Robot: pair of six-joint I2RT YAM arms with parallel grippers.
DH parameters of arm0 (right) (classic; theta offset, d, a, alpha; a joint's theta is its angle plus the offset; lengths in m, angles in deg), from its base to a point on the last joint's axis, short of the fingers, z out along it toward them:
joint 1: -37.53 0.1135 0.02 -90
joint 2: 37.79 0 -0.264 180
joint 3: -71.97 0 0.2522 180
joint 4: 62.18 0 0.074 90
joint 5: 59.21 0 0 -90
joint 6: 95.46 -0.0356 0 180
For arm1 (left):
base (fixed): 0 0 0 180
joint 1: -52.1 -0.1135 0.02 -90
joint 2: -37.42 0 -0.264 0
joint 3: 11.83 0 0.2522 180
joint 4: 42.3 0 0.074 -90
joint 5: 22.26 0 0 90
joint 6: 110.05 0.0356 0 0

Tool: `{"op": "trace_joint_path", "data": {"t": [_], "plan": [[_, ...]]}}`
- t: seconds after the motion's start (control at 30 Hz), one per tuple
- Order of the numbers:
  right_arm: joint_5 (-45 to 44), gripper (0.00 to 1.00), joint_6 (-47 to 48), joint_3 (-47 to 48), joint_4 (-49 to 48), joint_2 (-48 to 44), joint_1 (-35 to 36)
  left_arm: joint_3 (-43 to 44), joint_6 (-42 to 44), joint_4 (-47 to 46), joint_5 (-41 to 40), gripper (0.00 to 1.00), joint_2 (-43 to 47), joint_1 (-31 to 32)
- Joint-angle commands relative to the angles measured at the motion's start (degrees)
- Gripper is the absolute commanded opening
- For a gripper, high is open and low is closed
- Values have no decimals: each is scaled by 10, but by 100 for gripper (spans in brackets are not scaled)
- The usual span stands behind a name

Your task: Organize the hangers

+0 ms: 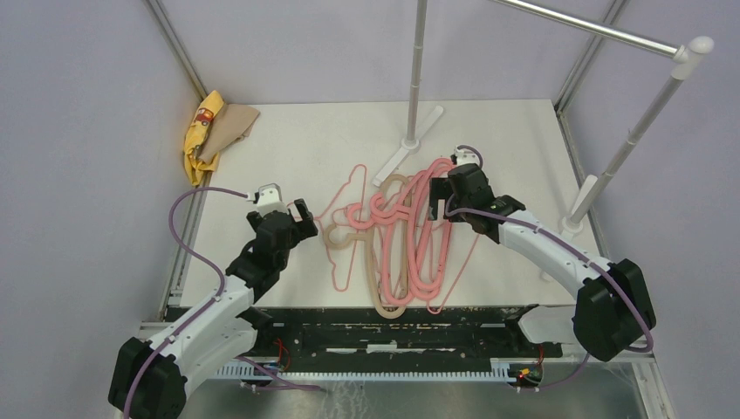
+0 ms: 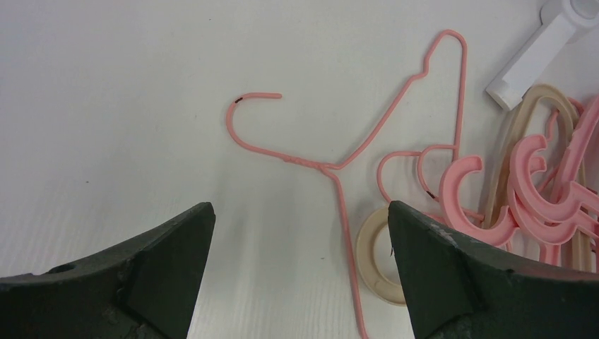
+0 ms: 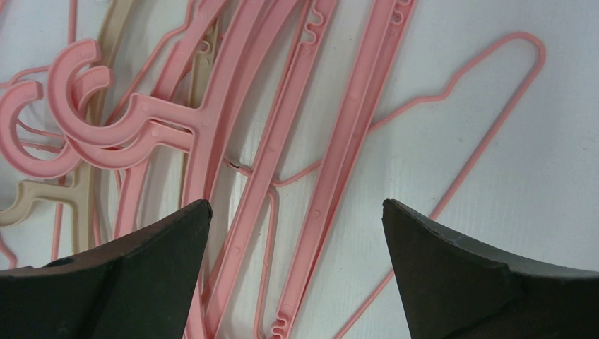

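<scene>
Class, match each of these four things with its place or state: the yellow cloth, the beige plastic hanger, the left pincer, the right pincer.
Column one:
1 crumpled yellow cloth
2 thick beige plastic hanger
3 left pincer
4 right pincer

Column two:
A open over thick pink plastic hangers
B far left table corner
C open over thin pink wire hanger
D partly under the pink ones

Pairs: 1-B, 2-D, 3-C, 4-A
</scene>
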Motion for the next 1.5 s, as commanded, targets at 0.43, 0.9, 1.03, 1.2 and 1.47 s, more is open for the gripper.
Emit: {"op": "trace_joint_path", "data": {"t": [0.43, 0.9, 1.03, 1.2, 1.47], "plan": [[15, 92, 68, -4, -40, 14, 29, 35, -21, 7, -33, 99, -33, 2], [35, 73, 23, -15, -70, 93, 152, 24, -32, 12, -36, 99, -42, 2], [33, 71, 12, -30, -82, 106, 159, 19, -34, 16, -39, 99, -40, 2], [48, 64, 1, -41, -100, 130, 165, 3, -40, 10, -36, 99, -22, 1], [38, 54, -1, -48, -102, 135, 171, -3, -41, 6, -34, 99, -20, 3]]}}
